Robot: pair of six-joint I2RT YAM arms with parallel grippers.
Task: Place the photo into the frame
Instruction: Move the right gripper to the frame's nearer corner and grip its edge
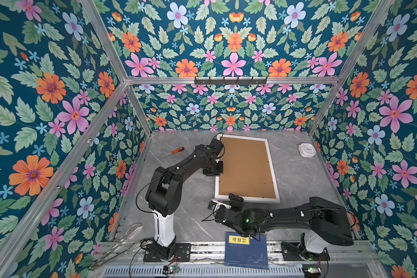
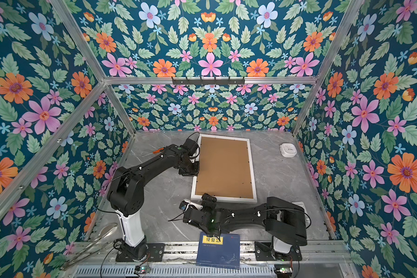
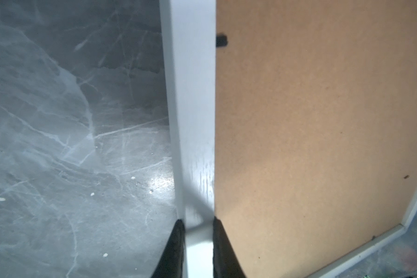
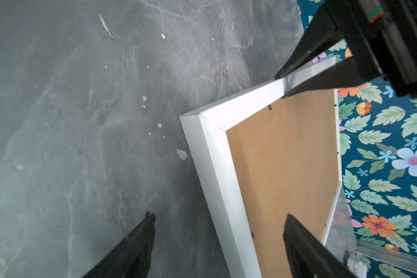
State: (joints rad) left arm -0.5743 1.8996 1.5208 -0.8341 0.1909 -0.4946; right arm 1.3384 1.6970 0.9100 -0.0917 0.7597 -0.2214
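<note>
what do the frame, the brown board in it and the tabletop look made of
Frame: white rails, smooth with a soft sheen, so painted or laminated; wood or plastic beneath, unclear.
Board: probably fibreboard, matte, going by its even, grainless brown face.
Tabletop: grey marble look, pale veins, glossy highlights; real stone or printed laminate, cannot tell.

Tilted at the back middle of a table [image 1: 178, 192] lies the frame [image 1: 216, 187], with two grippers at its left side.
A backing board [image 1: 246, 166] sits inside its rails. The left gripper [image 1: 216, 171] clamps the left rail; the right gripper [image 1: 235, 198] hangs at the near left corner, jaws apart, straddling the near rail. A screwdriver [image 1: 175, 151] lies left of the frame, a small device [image 1: 307, 149] well to its right, a book [image 1: 247, 252] at the table's front edge.
</note>
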